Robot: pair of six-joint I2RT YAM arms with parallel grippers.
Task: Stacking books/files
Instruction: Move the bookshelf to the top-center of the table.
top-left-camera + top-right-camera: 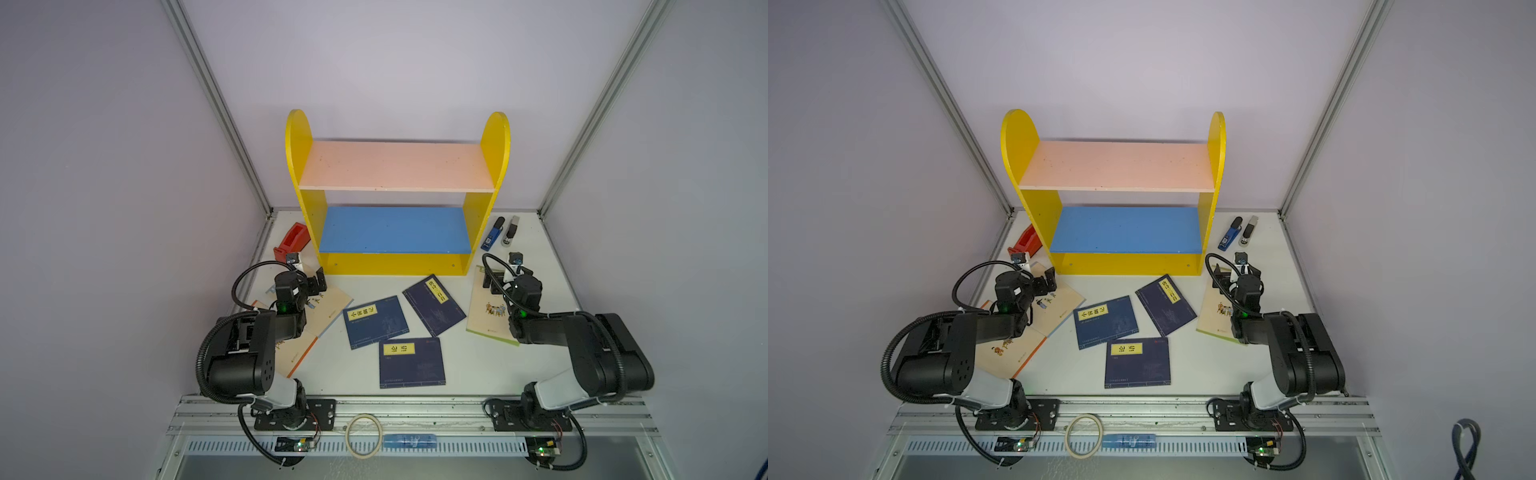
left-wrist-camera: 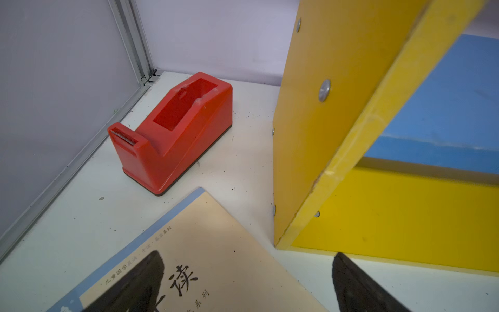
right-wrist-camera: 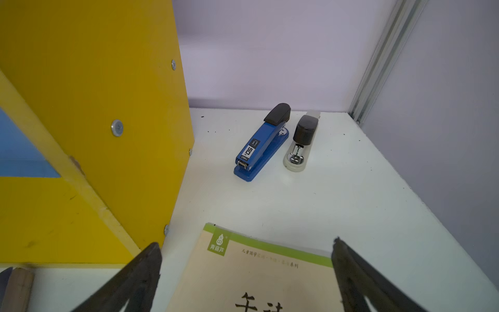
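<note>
Paperbacks, six in number, lie flat and unstacked on the white tabletop (image 1: pixel 469 365). Centre frame in both top views holds three close together: left navy paperback (image 1: pixel 376 322), upper navy paperback (image 1: pixel 434 305) and lower navy paperback (image 1: pixel 411 363). At centre left, the blue-edged cream paperback (image 1: pixel 330 307) adjoins the orange-edged cream paperback (image 1: pixel 297 353), both partly hidden under the left arm. At centre right, the green-edged cream paperback (image 1: pixel 486 316) lies partly under the right arm. Left gripper (image 2: pixel 248 254) is spread wide above the blue-edged copy's corner, gripping nothing. Right gripper (image 3: pixel 246 241) is likewise spread, above the green-edged copy. Yellow shelf unit (image 1: pixel 395 264) stands at upper centre.
</note>
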